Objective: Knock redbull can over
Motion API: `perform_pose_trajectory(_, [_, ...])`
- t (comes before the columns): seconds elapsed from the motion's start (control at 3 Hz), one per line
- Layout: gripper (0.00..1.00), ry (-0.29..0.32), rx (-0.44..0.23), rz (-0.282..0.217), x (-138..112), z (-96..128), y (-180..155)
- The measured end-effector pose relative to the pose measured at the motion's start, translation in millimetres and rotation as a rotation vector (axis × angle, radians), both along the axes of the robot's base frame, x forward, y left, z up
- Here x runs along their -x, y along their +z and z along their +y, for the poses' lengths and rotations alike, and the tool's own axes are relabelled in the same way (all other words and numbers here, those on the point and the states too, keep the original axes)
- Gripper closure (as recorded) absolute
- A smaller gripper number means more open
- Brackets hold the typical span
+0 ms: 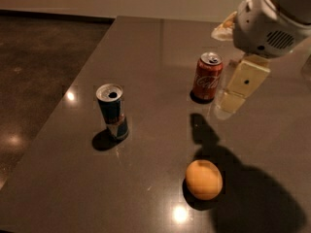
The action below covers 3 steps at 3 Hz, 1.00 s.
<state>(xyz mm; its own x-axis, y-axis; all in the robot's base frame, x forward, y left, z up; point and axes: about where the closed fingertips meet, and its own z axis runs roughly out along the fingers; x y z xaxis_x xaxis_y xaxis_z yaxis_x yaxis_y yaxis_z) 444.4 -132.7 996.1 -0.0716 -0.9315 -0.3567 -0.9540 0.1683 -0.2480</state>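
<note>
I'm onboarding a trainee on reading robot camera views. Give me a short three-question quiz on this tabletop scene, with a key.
1. True or false: the redbull can stands upright on the table.
2. The end effector hangs over the table at the picture's right. Which thing is closest to it? A) the redbull can B) the Coca-Cola can C) the orange
3. Short answer: in the picture, on which side of the redbull can do the orange and the Coca-Cola can sit?

Key
1. True.
2. B.
3. The right.
</note>
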Motion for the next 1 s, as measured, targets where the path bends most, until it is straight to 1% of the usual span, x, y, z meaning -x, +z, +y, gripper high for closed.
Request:
perform_pose_trajectory(0.33, [0.00,0.095,-0.073,0.012,1,58,2])
perform_pose_trajectory(0.67, [0.00,0.188,-0.117,0.047,5,113,-15])
perform_pose_trajectory(1.0, [0.00,0.251,-0.131,0.087,6,149,-39])
